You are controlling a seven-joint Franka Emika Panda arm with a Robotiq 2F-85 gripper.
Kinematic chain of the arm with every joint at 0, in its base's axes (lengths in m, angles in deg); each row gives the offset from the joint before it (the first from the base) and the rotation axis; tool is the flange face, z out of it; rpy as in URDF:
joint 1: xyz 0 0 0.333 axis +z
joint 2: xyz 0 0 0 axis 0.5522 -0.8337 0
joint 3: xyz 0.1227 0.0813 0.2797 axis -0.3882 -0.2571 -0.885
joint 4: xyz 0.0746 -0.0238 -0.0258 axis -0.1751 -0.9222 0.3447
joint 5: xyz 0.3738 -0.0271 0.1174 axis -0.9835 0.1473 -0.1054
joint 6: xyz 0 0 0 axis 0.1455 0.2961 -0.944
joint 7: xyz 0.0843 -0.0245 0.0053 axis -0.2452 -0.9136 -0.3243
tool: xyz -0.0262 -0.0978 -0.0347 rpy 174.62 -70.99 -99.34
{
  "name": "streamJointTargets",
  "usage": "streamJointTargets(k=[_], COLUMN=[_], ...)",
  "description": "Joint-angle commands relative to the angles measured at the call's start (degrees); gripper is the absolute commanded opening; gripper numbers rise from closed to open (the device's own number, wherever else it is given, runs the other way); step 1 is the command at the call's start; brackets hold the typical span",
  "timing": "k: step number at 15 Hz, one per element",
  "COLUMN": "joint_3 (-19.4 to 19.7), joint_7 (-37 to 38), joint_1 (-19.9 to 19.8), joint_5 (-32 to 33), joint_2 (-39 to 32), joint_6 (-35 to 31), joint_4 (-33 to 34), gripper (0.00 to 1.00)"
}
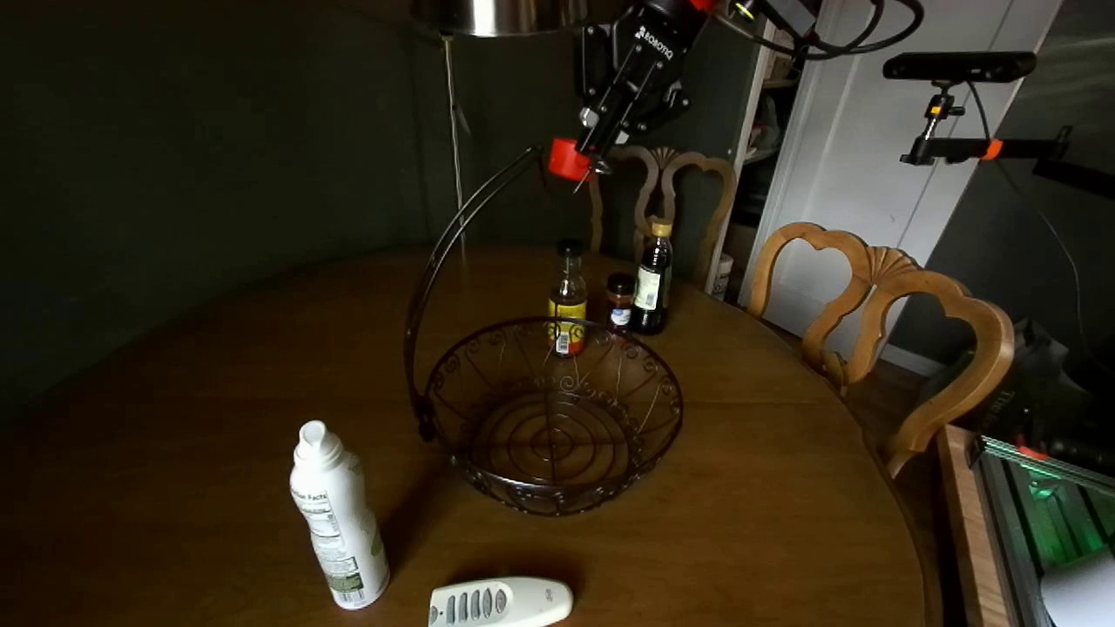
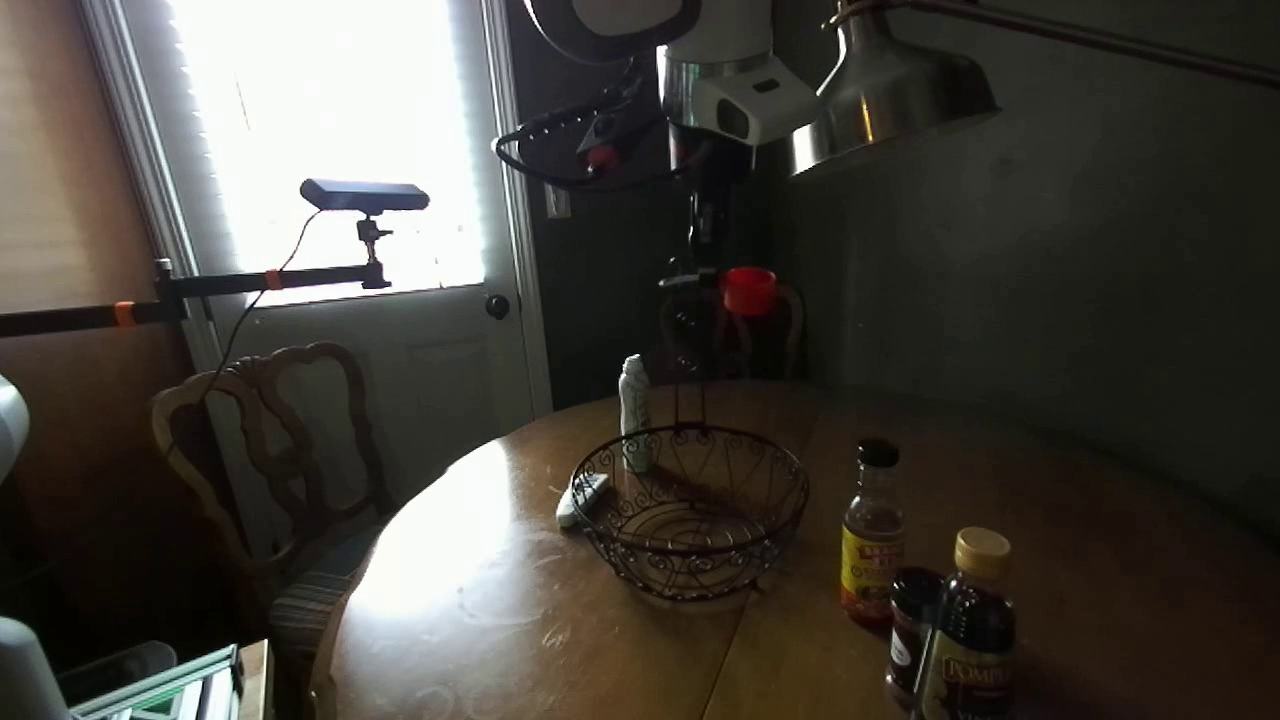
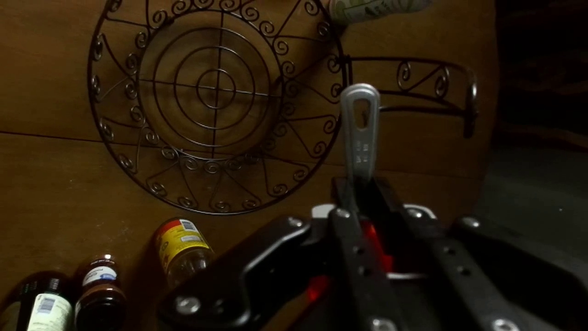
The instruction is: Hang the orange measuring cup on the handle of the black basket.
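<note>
Orange measuring cup (image 1: 568, 160) in fingers (image 1: 603, 129); bottles (image 1: 568, 306), jar (image 1: 620, 298), remote (image 1: 514, 601) near black basket (image 1: 557, 499).

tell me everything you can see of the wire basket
The basket is a round, open bowl of thin dark wire, apparently metal. Curled wires fill its sides; rings crossed by two bars form its base. A tall, curved handle rises from one side. The basket stands upright on the wooden table; whether the cup touches the handle's tip is unclear.

- 1 orange-red measuring cup (image 1: 567, 160)
- 1 round black wire basket (image 1: 551, 442)
- 1 slim white bottle (image 1: 338, 518), 1 clear yellow-labelled bottle (image 1: 568, 303), 1 dark tan-capped bottle (image 1: 652, 286): 3 altogether
- 1 black-lidded jar (image 1: 620, 303)
- 1 white remote (image 1: 501, 602)
</note>
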Motion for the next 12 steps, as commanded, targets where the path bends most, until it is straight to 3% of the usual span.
streamJointTargets(k=[1,12], joint_3=[0.2,0.25], joint_7=[1.01,0.32], joint_1=[0.31,0.02], joint_5=[-1.99,-2.0], joint_2=[-0.64,-1.89], joint_6=[0.24,-0.29], joint_4=[0.66,1.32], gripper=[0.04,0.04])
